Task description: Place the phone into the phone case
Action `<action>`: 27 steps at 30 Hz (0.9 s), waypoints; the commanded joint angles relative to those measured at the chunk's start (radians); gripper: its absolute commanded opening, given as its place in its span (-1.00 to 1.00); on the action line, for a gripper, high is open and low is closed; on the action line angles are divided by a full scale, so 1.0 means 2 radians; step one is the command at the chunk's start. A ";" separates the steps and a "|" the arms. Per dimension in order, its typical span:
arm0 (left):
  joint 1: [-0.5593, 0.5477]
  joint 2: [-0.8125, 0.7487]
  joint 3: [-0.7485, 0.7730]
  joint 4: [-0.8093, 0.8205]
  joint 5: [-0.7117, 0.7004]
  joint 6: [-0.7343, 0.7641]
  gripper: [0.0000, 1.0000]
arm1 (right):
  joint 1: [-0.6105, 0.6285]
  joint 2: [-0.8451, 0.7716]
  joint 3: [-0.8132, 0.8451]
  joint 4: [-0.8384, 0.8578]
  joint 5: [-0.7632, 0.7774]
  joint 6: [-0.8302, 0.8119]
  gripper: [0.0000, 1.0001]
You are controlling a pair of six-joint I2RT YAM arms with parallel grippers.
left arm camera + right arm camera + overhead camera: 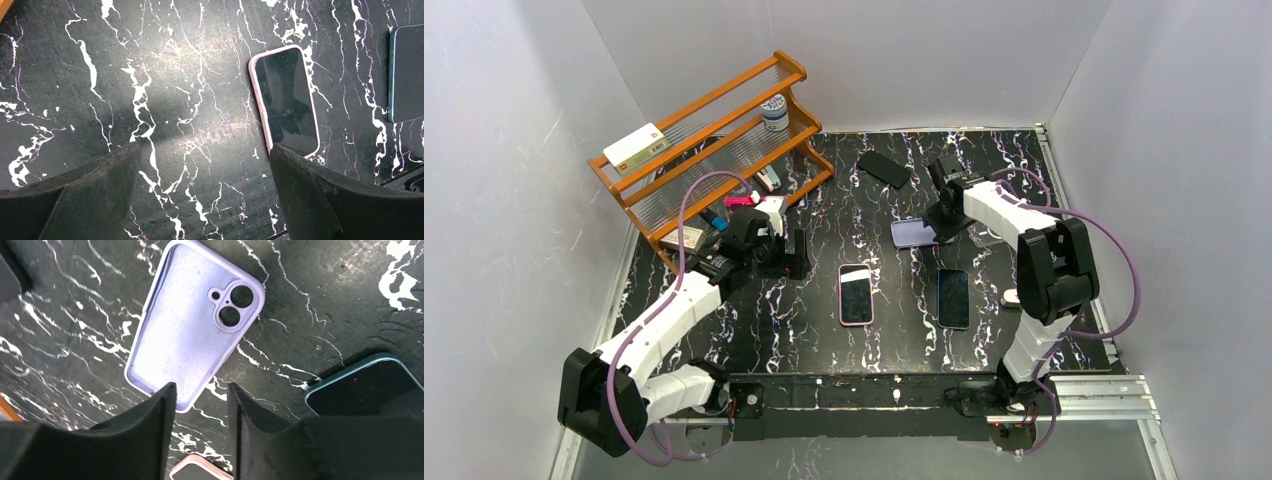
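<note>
Right tool: two dark fingers, half parted, set over the near short end of the phone case. Whether they pinch its rim or merely straddle it cannot be told.

Phone case: lilac, empty, hollow side up, flat on the worktop, with the camera cut-out at the far end. It sits mid-worktop, toward the back.

Teal phone: bare, screen up, near the case on the right arm's side but not touching it. Judged to be the item meant for the case.

Pink-edged phone: screen up, beside the teal one, apparently already jacketed.

Black slab: near the back edge; phone or case, unclear.

Left tool: fully released, holding nothing, over bare worktop with the pink-edged phone just beside one finger.

Wooden rack: back left corner, holding small sundries.

Handling note (a judgement): the step appears to be securing the case.
- Take the rim at the plain short end, clear of the cut-out.
- Keep the hollow facing up and the case level.
- Match the lens corner to the cut-out before pressing the phone in.
</note>
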 commanded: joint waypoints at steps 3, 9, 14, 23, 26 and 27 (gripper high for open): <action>-0.002 -0.023 0.013 -0.010 -0.016 0.006 0.96 | -0.010 0.010 0.031 -0.045 -0.009 0.078 -0.07; -0.002 -0.029 0.014 -0.014 -0.020 0.006 0.96 | -0.013 0.009 0.025 -0.055 -0.014 0.114 -0.06; -0.002 -0.032 0.013 -0.014 -0.036 0.007 0.96 | -0.014 0.015 0.027 -0.063 -0.012 0.127 -0.06; -0.002 -0.032 0.013 -0.015 -0.039 0.009 0.96 | -0.014 0.033 0.019 -0.040 -0.032 0.133 -0.09; -0.002 -0.032 0.013 -0.015 -0.039 0.009 0.96 | -0.014 0.042 0.019 -0.039 -0.035 0.133 -0.09; -0.002 -0.031 0.013 -0.015 -0.040 0.008 0.96 | -0.014 0.044 0.017 -0.039 -0.037 0.134 -0.09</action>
